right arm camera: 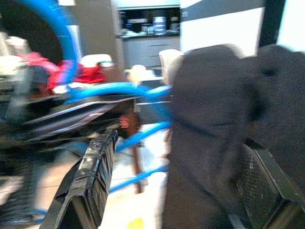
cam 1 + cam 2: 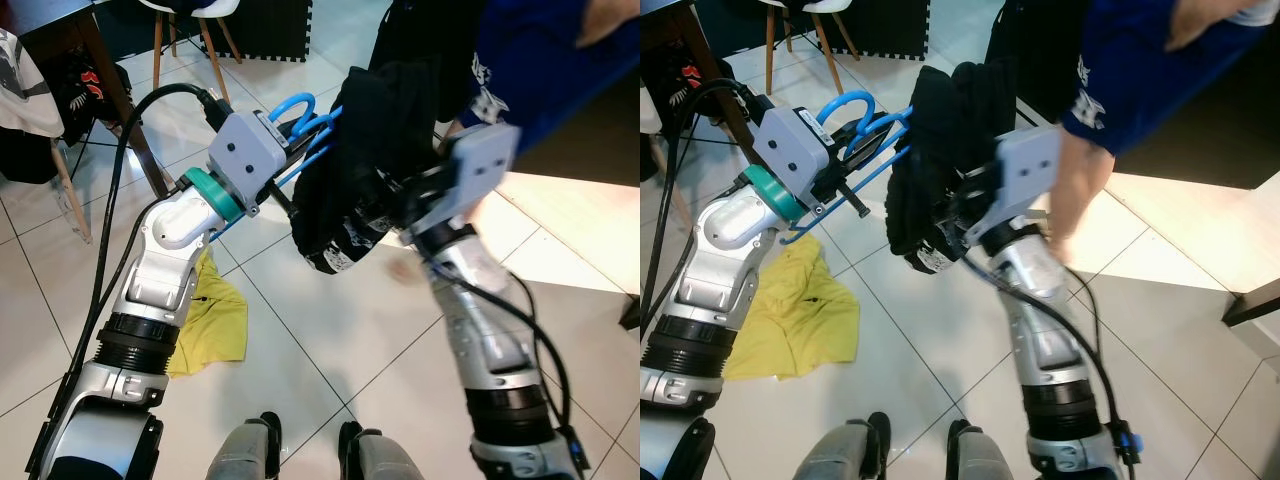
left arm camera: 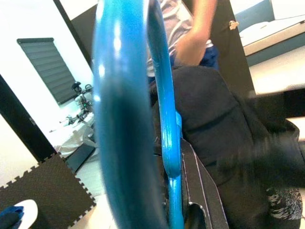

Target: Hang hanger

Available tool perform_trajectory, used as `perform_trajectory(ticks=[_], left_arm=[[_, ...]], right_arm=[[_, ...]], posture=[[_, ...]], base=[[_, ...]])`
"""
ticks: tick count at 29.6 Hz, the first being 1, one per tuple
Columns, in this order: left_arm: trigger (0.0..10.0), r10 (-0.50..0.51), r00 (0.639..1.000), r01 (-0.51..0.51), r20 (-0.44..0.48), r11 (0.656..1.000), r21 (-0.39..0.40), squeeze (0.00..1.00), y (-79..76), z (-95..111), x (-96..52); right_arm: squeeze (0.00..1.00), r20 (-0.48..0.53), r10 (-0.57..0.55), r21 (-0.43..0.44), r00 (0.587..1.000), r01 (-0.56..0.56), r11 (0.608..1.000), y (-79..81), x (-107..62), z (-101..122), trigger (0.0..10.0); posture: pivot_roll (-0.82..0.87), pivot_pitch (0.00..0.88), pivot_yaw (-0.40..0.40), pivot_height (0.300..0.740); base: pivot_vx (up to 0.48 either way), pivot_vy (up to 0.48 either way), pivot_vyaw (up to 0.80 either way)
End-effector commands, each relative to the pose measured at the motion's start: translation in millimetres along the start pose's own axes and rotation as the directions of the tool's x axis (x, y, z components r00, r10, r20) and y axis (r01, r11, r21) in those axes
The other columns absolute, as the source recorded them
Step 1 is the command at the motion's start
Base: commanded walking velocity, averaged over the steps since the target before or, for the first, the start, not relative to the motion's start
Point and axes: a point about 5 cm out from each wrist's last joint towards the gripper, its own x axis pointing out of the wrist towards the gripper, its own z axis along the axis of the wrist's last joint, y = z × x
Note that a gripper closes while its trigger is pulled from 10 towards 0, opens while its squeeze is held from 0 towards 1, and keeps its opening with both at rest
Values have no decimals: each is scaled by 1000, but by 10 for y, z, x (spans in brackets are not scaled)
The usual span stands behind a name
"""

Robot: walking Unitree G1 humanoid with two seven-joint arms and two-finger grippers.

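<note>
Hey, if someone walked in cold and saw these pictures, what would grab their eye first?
Probably the blue hanger at the left gripper, with a black garment draped between both arms. Next, a person's arm reaching in on the right, and the yellow cloth crumpled on the tiled floor.

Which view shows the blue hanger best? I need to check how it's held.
Right eye view: the hanger shows hook and bars, held at the left gripper, the black garment over it. Left eye view is similar. Left wrist view shows a blurred close-up of the hook; right wrist view, blurred bars.
</note>
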Motion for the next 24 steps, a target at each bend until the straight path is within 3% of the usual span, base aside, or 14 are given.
perform_trajectory(ticks=[1,5,12,22,23,24], left_arm=[[0,7,996,-10,87,999,31,0,8,152,79],[0,4,995,-7,100,1000,29,0,-2,180,102],[0,-17,990,15,139,1000,10,0,-73,278,120],[0,-23,988,24,152,1000,-7,0,-127,325,87],[0,-21,989,23,149,1000,-8,0,-128,321,81],[0,-21,989,23,149,1000,-8,0,-128,321,81]], right_arm=[[0,-34,29,29,999,-28,999,71,-18,-93,10000],[0,-36,35,26,999,-34,999,168,13,-166,10000],[0,4,-217,-118,976,216,969,-64,186,-158,10000],[0,33,-315,-188,948,316,930,-227,267,-117,10000],[0,39,-319,-180,947,320,930,-234,278,-116,3569],[0,39,-319,-180,947,320,930,-234,278,-116,3569]], posture=[[54,148,14,740],[56,148,14,740],[62,145,13,740],[68,142,6,740],[68,142,6,740],[68,142,6,740]], base=[[0,0,0],[0,0,0],[0,0,0],[0,0,0],[0,0,0],[0,0,0]])
